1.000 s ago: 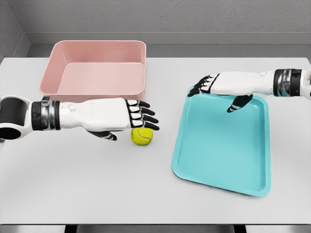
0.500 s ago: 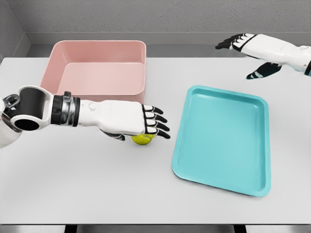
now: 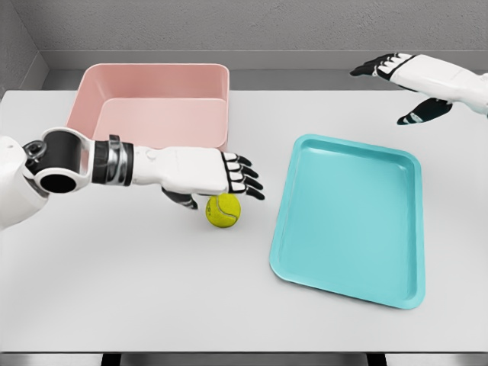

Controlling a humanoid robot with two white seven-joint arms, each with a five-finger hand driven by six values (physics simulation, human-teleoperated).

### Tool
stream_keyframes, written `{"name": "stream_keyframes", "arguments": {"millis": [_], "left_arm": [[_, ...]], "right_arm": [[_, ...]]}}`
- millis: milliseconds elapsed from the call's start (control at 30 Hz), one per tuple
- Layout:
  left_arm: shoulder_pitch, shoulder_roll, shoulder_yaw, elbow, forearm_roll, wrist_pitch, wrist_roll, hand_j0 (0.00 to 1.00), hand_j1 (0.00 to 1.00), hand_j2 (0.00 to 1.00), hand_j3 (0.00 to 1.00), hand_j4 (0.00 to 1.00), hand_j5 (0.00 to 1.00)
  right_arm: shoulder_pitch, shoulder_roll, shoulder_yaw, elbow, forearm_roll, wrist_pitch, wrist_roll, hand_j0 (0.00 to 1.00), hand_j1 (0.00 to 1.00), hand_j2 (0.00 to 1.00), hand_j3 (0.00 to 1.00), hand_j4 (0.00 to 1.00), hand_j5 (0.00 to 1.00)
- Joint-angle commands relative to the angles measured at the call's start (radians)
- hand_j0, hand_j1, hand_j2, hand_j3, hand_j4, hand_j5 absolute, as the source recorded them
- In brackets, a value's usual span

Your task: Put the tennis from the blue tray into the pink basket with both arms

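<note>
Left robot hand (image 3: 217, 172), fingers spread and holding nothing, has lifted slightly, uncovering more of the yellow-green tennis ball (image 3: 223, 210) just below it.

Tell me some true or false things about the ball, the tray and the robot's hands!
1. The tennis ball lies on the white table. True.
2. The ball sits in the blue tray. False: the tray holds nothing.
3. The left hand is above the ball, fingers spread. True.
4. The right hand grips the tray. False: it is raised near the far edge, open.
5. The pink basket has the ball inside. False: no ball is in it.
</note>
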Motion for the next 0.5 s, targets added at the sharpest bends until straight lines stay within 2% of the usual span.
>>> {"name": "stream_keyframes", "arguments": {"millis": [0, 167, 467], "left_arm": [[0.002, -0.019, 0.000, 0.059, 0.004, 0.002, -0.001, 1.00, 1.00, 1.00, 1.00, 1.00, 1.00], [0.006, -0.056, -0.023, 0.119, -0.002, 0.002, -0.001, 1.00, 1.00, 1.00, 1.00, 1.00, 1.00], [0.018, -0.059, -0.025, 0.114, -0.002, 0.002, -0.001, 1.00, 1.00, 1.00, 1.00, 1.00, 1.00]], "right_arm": [[0.002, -0.002, -0.016, 0.005, -0.007, 0.001, -0.001, 1.00, 1.00, 1.00, 1.00, 1.00, 1.00], [0.009, -0.008, -0.017, 0.034, -0.007, 0.001, 0.001, 1.00, 1.00, 1.00, 1.00, 1.00, 1.00], [0.020, -0.013, -0.017, 0.040, -0.007, 0.001, 0.001, 1.00, 1.00, 1.00, 1.00, 1.00, 1.00]]}}
